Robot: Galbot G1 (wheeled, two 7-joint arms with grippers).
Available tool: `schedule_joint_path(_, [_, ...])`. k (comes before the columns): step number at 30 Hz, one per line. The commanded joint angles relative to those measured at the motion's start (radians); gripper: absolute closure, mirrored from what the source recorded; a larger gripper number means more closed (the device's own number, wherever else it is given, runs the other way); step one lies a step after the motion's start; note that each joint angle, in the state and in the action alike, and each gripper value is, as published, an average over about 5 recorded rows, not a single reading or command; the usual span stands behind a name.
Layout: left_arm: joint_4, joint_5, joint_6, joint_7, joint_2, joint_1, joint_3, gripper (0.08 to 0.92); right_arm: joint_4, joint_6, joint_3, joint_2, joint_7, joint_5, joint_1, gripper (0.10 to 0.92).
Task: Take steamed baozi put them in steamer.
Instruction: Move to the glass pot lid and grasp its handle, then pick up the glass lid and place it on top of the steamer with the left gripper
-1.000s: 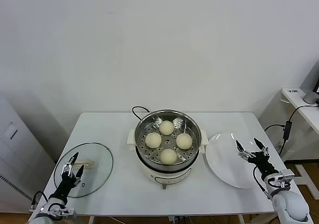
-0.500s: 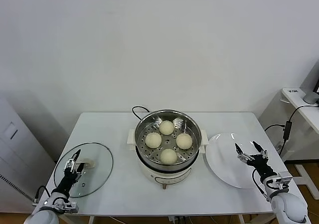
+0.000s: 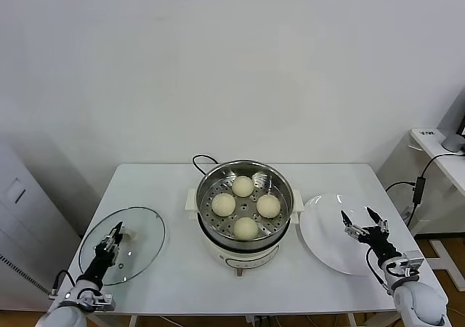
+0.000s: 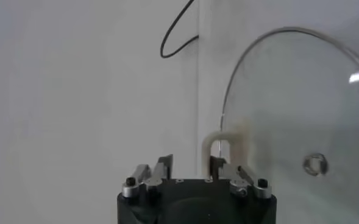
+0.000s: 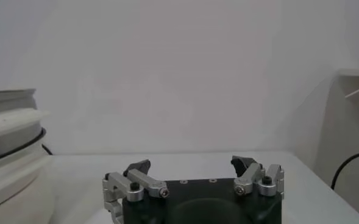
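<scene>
The steamer [image 3: 205, 184], a shiny steel pot on a cream base, stands mid-table. Several cream-white baozi lie on its perforated tray: one at the back [image 3: 243, 186], one left [image 3: 224, 204], one right [image 3: 269, 206], one at the front [image 3: 245, 227]. My left gripper [image 3: 115, 234] hangs low over the glass lid [image 3: 142, 251] at the front left. In the left wrist view, that gripper [image 4: 191, 161] sits right at the lid's cream handle [image 4: 225, 141]. My right gripper [image 3: 361, 220] is open and empty over the white plate [image 3: 327, 240]. The right wrist view shows this gripper [image 5: 194, 163] wide apart beside the steamer [image 5: 8, 152].
A black cord [image 3: 203, 159] runs from the steamer's back over the white table [image 3: 167, 189]. The plate lies right of the steamer and the lid [image 4: 301, 103] lies left of it. A second white table [image 3: 436, 149] with a cable stands at the far right.
My left gripper has crept forward over the lid toward its handle. My right gripper has barely moved over the plate. The baozi have not moved.
</scene>
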Motion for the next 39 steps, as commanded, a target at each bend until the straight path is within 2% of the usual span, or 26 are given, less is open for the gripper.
schedule_joint_path(1, [-0.062, 0.004, 0.010, -0.036, 0.005, 0.004, -0.010, 0.752, 0.001, 0.000, 0.001, 0.000, 0.000, 0.000, -0.001, 0.203])
schedule_joint_path(5, [-0.120, -0.005, 0.040, -0.019, 0.019, 0.010, -0.022, 0.859, 0.004, 0.000, 0.002, -0.001, 0.000, 0.001, -0.001, 0.203])
schedule_joint_path(8, [-0.174, -0.041, 0.070, 0.014, 0.034, 0.013, -0.026, 0.889, 0.006, 0.000, 0.002, -0.001, 0.000, 0.000, -0.001, 0.203])
schedule_joint_path(18, [-0.389, -0.165, 0.234, 0.207, 0.108, -0.016, -0.007, 0.890, 0.020, -0.002, 0.006, -0.011, 0.001, 0.002, -0.003, 0.203])
schedule_joint_path(27, [-0.554, -0.187, 0.412, 0.359, 0.157, -0.040, 0.077, 0.890, 0.010, -0.002, 0.007, -0.013, -0.001, 0.001, 0.007, 0.203])
schedule_joint_path(35, [-0.653, -0.145, 0.587, 0.442, 0.203, -0.075, 0.201, 0.890, 0.002, -0.005, 0.004, -0.013, 0.003, -0.003, 0.019, 0.203])
schedule_joint_path(39, [-0.675, -0.092, 0.654, 0.469, 0.203, -0.099, 0.289, 0.890, 0.004, -0.006, 0.002, -0.016, 0.003, -0.005, 0.021, 0.203])
